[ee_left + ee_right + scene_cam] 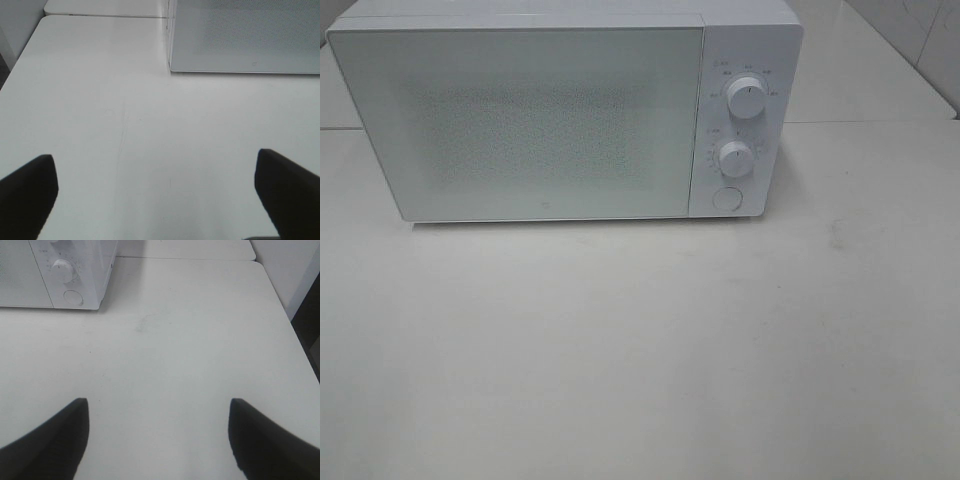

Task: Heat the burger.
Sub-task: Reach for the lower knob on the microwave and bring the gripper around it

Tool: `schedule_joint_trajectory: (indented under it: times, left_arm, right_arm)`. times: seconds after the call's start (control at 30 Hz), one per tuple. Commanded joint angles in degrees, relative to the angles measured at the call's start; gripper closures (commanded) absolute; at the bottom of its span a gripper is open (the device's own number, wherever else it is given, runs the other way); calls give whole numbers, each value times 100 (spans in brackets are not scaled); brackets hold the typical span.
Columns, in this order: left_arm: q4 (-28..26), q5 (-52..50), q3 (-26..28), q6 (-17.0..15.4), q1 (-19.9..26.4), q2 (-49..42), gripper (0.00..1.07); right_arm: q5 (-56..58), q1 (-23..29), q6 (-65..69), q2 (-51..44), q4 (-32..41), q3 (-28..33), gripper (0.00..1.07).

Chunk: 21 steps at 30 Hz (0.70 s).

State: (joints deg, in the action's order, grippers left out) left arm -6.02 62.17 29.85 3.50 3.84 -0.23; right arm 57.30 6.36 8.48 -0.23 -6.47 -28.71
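The burger is out of view in all three views. A white microwave [560, 110] stands at the back of the white table [640, 350] with its door shut; its frosted door hides the inside. Neither arm shows in the exterior high view. My left gripper [155, 187] hovers open over bare table, facing the microwave's [245, 37] lower left corner, with nothing between its dark fingers [27, 192]. My right gripper [157, 432] is also open and empty over the table, with the microwave's [60, 272] control side ahead of it.
The microwave's right panel carries two round knobs [746, 97] [734, 158] and a round button [726, 198]. A table edge [295, 335] runs close beside the right gripper. A seam [880, 122] marks a second table behind.
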Motion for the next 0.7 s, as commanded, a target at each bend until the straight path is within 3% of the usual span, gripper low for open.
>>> schedule_joint_trajectory:
  times: [0.03,0.7]
  left_arm:
    - [-34,-74,-23,-23,0,-97,6]
    - [-34,-74,-23,-23,0,-97,6]
  right_arm:
    - [-23,-34,-34,-138,17,23,32]
    - [-23,-34,-34,-132,23,23,32]
